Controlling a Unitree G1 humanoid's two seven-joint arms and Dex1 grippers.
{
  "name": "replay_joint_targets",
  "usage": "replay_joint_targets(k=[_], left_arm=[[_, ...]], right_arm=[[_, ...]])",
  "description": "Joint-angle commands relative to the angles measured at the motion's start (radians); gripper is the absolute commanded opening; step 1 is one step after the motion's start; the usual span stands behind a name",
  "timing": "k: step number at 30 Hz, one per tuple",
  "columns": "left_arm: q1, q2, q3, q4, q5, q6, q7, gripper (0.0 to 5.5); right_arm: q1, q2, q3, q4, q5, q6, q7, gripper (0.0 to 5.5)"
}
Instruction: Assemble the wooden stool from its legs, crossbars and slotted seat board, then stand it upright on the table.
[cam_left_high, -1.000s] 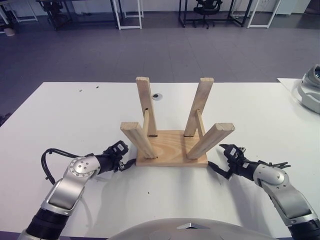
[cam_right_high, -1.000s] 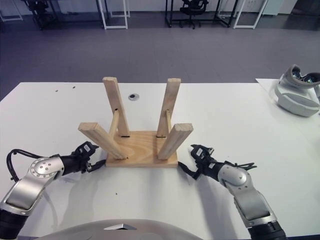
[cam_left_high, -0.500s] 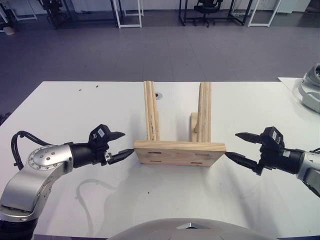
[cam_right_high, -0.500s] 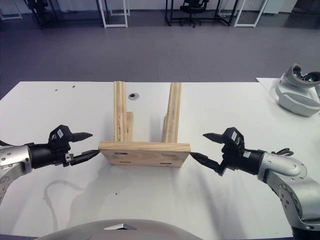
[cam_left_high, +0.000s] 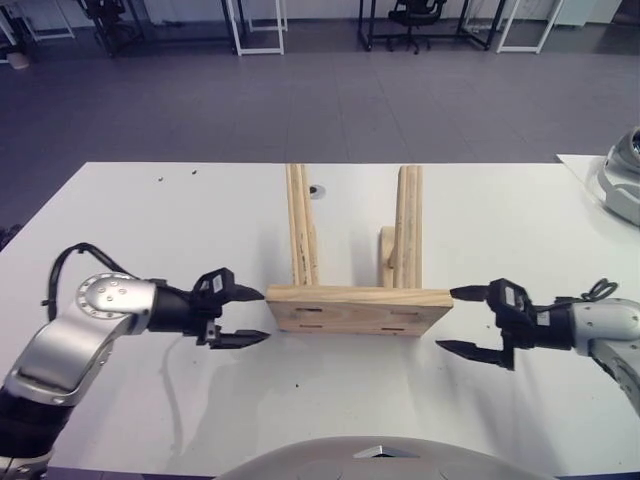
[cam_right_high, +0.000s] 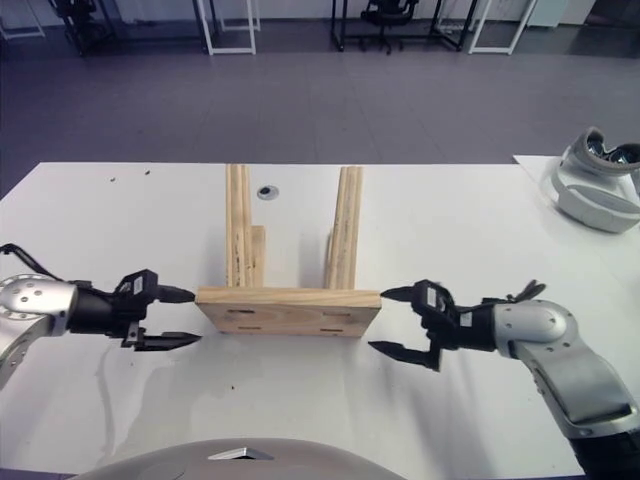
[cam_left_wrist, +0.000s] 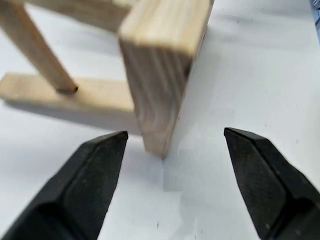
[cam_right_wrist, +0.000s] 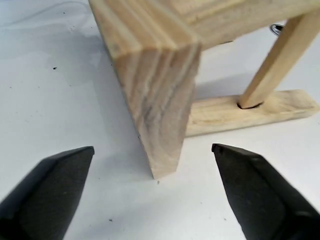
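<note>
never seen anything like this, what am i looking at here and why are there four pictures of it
It is a humanoid robot with two arms at a white table. The two wide pictures come from cameras in its head, looking down over its arms. The two close-ups come from a camera on each wrist; the black wedges there are that arm's fingers. A wooden stool lies on its side: the seat board stands on edge, the legs point away from the robot. The left end effector and right end effector are open, one at each end of the board, holding nothing.
</note>
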Motion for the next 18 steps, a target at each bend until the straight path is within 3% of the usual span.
replay_joint_targets(k=[1, 11, 13, 16, 18], left_arm=[[-0.089, -0.044, -0.075, 0.050, 0.034, -0.031, -0.015, 3.58], [-0.135, -0.052, -0.135, 0.139, 0.098, -0.148, -0.073, 1.83], [-0.157, -0.074, -0.144, 0.157, 0.107, -0.179, -0.077, 1.49], [-0.191, -0.096, -0.118, 0.159, 0.067, -0.181, -0.086, 1.45], [-0.241, -0.091, -0.067, 0.103, -0.058, -0.081, -0.123, 1.45]], right_arm=[[-0.087, 0.023, 0.076, 0.066, -0.057, -0.045, 0.001, 3.58], [-0.168, 0.044, 0.122, 0.157, -0.105, -0.181, 0.042, 1.72], [-0.170, 0.047, 0.126, 0.149, -0.091, -0.199, 0.070, 1.58], [-0.215, 0.063, 0.095, 0.147, -0.024, -0.181, 0.104, 1.49], [-0.280, 0.057, 0.043, 0.145, 0.074, -0.102, 0.138, 1.46]])
